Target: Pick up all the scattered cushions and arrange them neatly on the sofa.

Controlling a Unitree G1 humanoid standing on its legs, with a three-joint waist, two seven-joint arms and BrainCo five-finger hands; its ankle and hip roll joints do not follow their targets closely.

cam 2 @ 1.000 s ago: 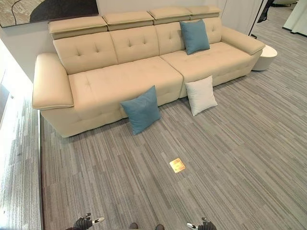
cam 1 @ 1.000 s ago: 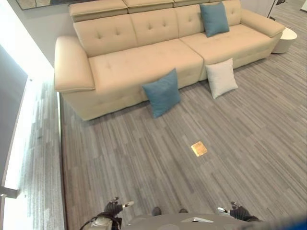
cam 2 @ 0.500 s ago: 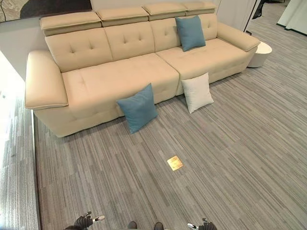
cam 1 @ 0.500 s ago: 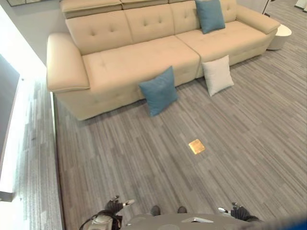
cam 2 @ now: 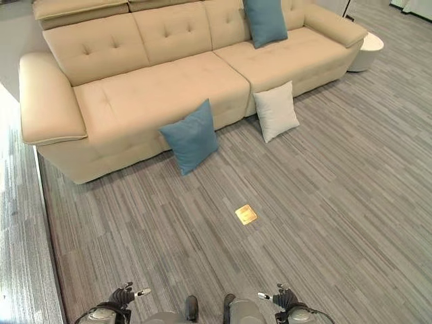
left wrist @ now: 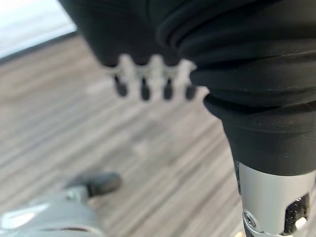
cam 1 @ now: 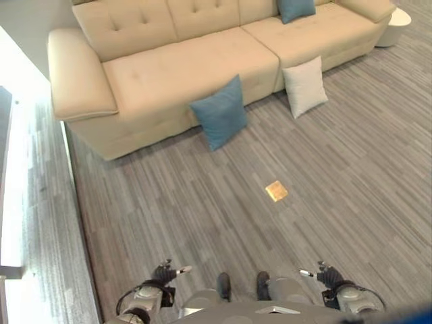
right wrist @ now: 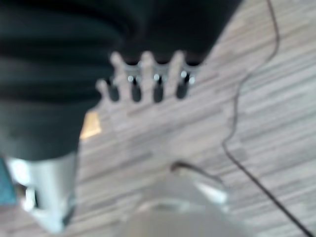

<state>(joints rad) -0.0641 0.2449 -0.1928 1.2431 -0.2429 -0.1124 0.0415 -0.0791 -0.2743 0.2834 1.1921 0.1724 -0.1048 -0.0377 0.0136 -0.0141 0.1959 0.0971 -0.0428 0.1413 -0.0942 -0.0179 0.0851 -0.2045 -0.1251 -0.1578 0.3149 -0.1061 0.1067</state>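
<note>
The sofa (cam 2: 162,81) is sitting well ahead of both hands, already bearing one blue cushion (cam 2: 264,20) against its backrest; a second blue cushion (cam 2: 191,136) and a white cushion (cam 2: 275,111) are leaning against its front on the floor, awaiting pickup. The left hand (cam 2: 125,295) and right hand (cam 2: 283,297) are hanging low with fingers relaxed, holding nothing, far short of either cushion.

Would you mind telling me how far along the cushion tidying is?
Done: one blue cushion leans on the sofa backrest. In hand: nothing; left hand and right hand are open, low. Left: the floor's blue cushion and white cushion, both against the sofa front.
</note>
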